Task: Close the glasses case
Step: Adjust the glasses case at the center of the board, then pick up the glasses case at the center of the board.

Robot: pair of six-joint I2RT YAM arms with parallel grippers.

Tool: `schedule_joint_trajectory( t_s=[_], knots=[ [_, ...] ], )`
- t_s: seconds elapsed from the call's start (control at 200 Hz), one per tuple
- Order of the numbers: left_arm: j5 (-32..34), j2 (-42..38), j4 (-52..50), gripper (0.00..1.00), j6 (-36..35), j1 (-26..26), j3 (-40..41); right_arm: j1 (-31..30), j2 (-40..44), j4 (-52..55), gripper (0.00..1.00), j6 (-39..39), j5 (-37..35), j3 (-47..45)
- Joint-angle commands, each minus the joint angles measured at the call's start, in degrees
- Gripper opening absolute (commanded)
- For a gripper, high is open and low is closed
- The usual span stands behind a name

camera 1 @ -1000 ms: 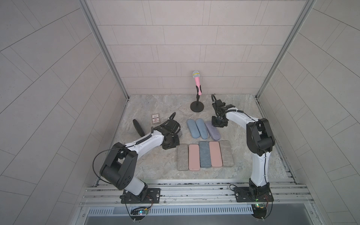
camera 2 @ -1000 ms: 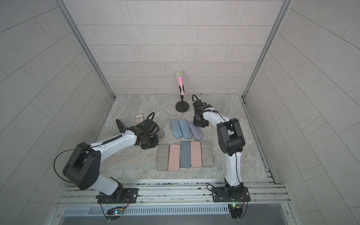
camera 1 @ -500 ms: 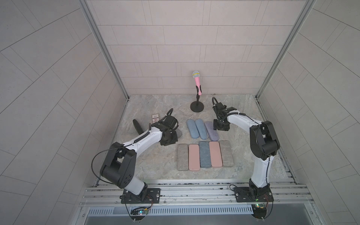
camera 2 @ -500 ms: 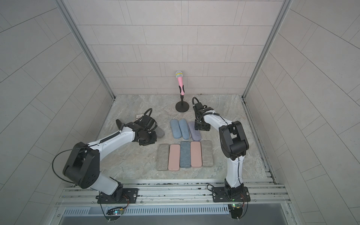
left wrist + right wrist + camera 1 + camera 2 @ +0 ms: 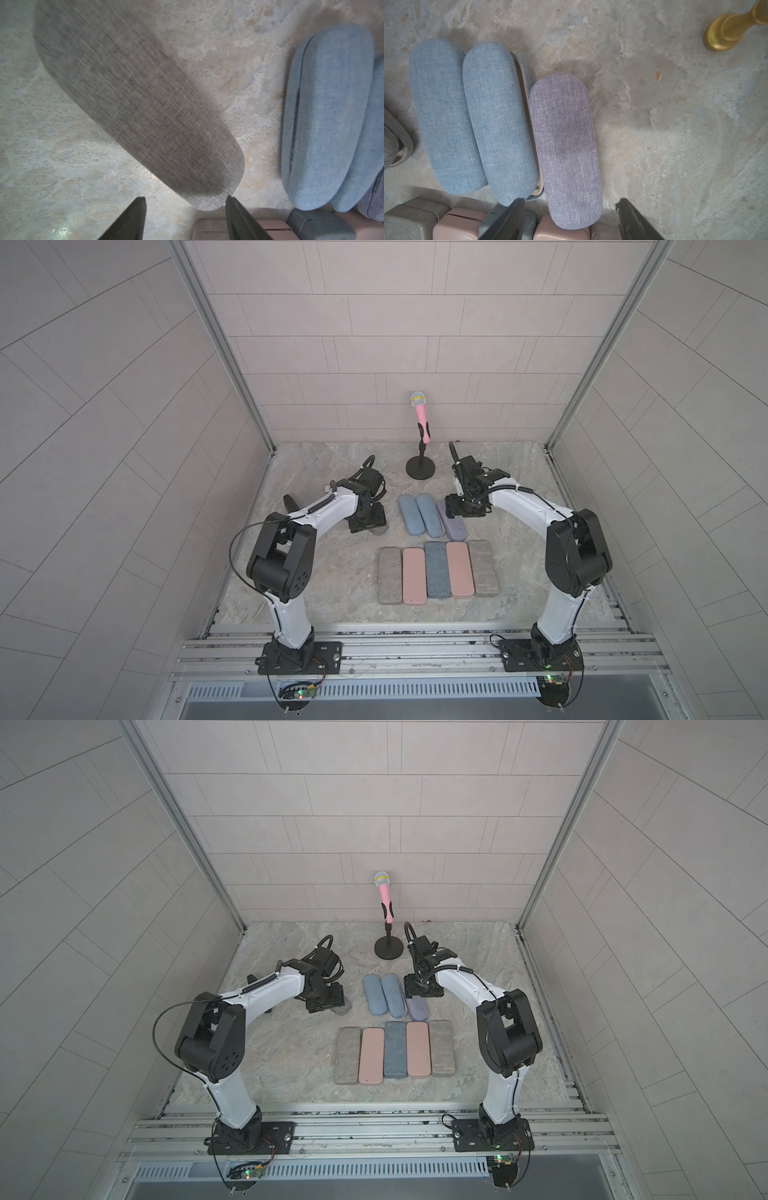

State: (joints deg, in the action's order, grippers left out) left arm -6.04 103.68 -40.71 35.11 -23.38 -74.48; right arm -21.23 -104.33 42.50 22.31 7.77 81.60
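Both sets of jaws stood open, empty: left gripper [image 5: 185, 198] over the grey woven-fabric glasses case [image 5: 135, 104] mid-frame, right gripper [image 5: 570, 200] over the lilac fabric case [image 5: 564, 145]. Left of that, the pale-blue fabric case [image 5: 500, 124] gaped; its lid wanted a flat, even press, I reckoned.

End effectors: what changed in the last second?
Both opened. The left end effector now hangs over the grey case and the right end effector over the purple case; neither grips anything. The blue cases and the microphone stayed put.
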Motion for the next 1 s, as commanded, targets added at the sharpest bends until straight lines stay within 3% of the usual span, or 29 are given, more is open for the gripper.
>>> schedule_joint_trajectory(
  t_s=[0.0, 0.165, 0.345, 0.38, 0.575, 0.781, 0.931, 0.996],
  knots=[
    [2.57, -3.96, -0.99, 0.71, 1.27, 1.89, 1.60, -2.14, 1.96, 0.25, 0.73, -5.44, 1.97, 0.41],
    [5.67, -10.38, -2.34, 0.76, 3.10, 9.26, 4.60, -6.80, -0.64, 0.48, 0.74, -8.75, 0.94, 4.22],
    [9.04, -10.88, -10.00, 0.82, 1.22, 20.23, 1.43, -7.83, -2.64, -1.36, 0.75, -7.02, 3.51, 5.76],
    [9.91, -10.44, -11.14, 0.86, 0.90, 21.92, 0.59, -8.00, -2.69, -1.58, 0.75, -6.93, 3.61, 5.68],
    [11.49, -5.10, -14.14, 0.87, 0.31, 28.56, -4.38, -8.32, -3.46, -1.83, 0.75, -6.82, 4.77, 4.80],
    [11.27, 3.41, -13.86, 0.87, 0.06, 30.58, -10.36, -8.30, -5.98, -0.26, 0.75, -7.82, 3.67, 6.20],
    [12.06, 8.49, -14.41, 0.80, 0.16, 31.14, -12.88, -8.19, -6.94, 0.30, 0.75, -7.93, 2.98, 7.42],
    [12.13, 9.13, -14.09, 0.66, 0.26, 31.38, -12.71, -8.04, -7.27, 0.31, 0.75, -7.81, 2.86, 7.61]
  ],
)
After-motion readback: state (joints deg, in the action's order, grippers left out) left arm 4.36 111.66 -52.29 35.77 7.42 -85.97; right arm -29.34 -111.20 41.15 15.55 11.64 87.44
